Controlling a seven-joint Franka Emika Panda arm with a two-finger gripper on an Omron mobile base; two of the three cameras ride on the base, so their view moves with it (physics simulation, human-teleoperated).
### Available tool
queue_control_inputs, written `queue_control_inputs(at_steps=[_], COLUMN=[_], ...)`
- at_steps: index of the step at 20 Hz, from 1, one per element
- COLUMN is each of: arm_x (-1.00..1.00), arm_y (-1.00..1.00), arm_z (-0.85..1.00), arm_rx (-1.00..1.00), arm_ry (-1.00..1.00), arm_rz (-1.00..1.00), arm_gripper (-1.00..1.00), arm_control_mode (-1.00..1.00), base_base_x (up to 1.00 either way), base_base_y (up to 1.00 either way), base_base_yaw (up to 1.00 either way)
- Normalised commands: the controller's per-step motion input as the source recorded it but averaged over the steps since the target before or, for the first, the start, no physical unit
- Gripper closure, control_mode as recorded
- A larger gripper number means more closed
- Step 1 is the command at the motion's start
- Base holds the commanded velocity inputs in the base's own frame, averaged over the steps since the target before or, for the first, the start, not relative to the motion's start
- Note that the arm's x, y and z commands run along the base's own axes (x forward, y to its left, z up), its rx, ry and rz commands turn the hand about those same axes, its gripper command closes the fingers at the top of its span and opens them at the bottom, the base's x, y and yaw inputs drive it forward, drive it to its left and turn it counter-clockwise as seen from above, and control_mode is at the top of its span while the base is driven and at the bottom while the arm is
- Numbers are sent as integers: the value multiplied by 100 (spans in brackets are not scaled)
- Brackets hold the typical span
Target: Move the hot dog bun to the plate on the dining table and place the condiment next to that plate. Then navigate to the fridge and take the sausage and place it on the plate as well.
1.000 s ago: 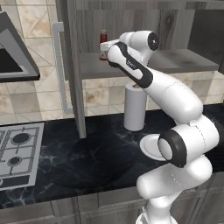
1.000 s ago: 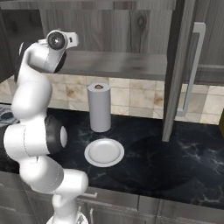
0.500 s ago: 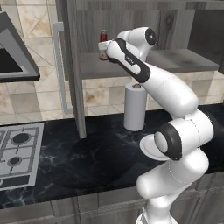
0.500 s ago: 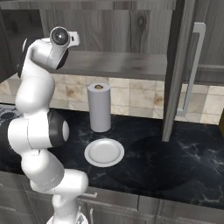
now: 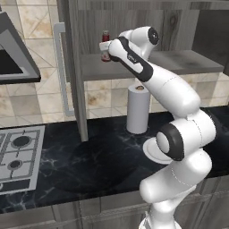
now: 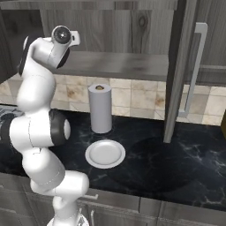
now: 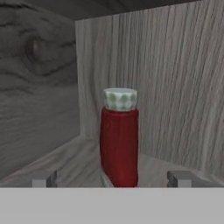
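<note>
In the left base view, a grey gas hob (image 5: 18,156) sits at the far left of the black white-veined marble counter (image 5: 98,165), under a dark extractor hood (image 5: 15,58). Next comes the open grey wood cabinet door (image 5: 74,67) with its pale bar handle (image 5: 60,67). Beyond it, on the grey wood cabinet shelf (image 5: 197,62), the slim red ketchup bottle with a pale cap (image 5: 105,44) stands upright near the shelf's left end (close to the inner corner). The two-finger gripper (image 5: 106,47) is right at the bottle, fingers spread wide to either side of it; from the hand view the bottle (image 7: 119,140) stands between the two grey fingertips (image 7: 43,178), neither of which visibly touches it. Below the shelf, a white paper towel roll (image 5: 137,109) stands upright on the counter. In front of it lies a plain round white plate (image 6: 105,153), seen whole in the right base view and partly hidden behind the arm in the left one.
</note>
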Motion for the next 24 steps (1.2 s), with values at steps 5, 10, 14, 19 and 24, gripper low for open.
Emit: queue_control_inputs(at_steps=[5, 10, 14, 19, 24], arm_x=[17, 15, 14, 10, 7], arm_y=[0, 0, 0, 1, 2], arm_z=[-2, -2, -4, -12, -14], arm_rx=[0, 0, 0, 0, 0], arm_ry=[0, 0, 0, 0, 0], arm_rz=[7, 6, 5, 6, 6], arm_gripper=[-100, -100, -100, -100, -100], arm_control_mode=[-100, -100, -100, -100, -100], base_base_x=[0, 0, 0, 0, 0], base_base_y=[0, 0, 0, 0, 0], base_base_yaw=[0, 0, 0, 0, 0])
